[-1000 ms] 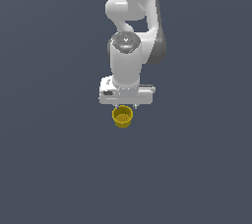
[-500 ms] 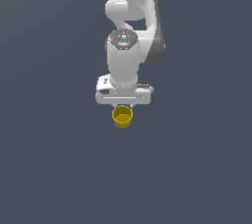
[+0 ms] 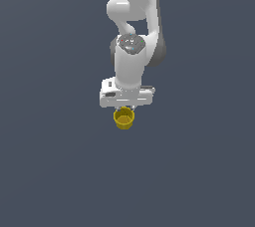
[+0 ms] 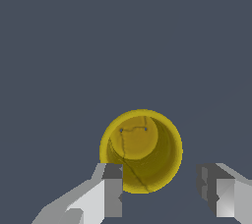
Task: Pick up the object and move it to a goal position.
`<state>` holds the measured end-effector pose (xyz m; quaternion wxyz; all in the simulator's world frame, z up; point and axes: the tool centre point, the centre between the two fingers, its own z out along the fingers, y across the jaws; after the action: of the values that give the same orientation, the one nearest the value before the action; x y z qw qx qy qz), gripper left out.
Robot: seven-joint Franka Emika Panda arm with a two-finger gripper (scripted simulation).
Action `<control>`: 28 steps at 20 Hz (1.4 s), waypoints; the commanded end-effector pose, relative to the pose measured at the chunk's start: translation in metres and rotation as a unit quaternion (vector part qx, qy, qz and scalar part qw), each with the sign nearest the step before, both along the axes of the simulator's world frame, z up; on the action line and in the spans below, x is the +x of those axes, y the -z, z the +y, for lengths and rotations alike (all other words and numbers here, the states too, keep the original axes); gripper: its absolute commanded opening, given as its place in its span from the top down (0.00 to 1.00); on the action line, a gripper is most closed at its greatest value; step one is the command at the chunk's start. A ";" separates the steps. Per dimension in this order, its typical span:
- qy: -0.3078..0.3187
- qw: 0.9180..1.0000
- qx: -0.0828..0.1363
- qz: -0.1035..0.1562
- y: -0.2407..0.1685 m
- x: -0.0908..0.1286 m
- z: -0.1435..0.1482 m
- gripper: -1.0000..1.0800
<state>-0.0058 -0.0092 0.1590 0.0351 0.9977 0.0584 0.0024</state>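
Exterior view: the arm [image 3: 134, 37] reaches down from the top of the frame, ending in the gripper [image 3: 124, 107]. The cup [image 3: 124, 118] stands upright on the surface [image 3: 55, 171], directly beneath the gripper and near the middle of the frame. Wrist view: the cup [image 4: 141, 151] lies between the two spread fingers [image 4: 112, 191], nearer one finger than the other; its mouth faces the camera.

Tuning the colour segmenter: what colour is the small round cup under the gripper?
Yellow: the small round cup shows best in the wrist view.
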 end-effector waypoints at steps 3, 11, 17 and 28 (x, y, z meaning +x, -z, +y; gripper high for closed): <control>-0.062 0.998 -0.023 -0.004 0.015 -0.008 0.003 0.38; -0.210 0.975 -0.064 -0.010 0.045 -0.031 0.018 0.38; -0.282 0.956 -0.077 -0.011 0.059 -0.044 0.028 0.38; -0.308 0.948 -0.080 -0.012 0.066 -0.049 0.031 0.38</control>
<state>-0.0549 0.0225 0.0943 0.1135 0.9248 0.3625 0.0201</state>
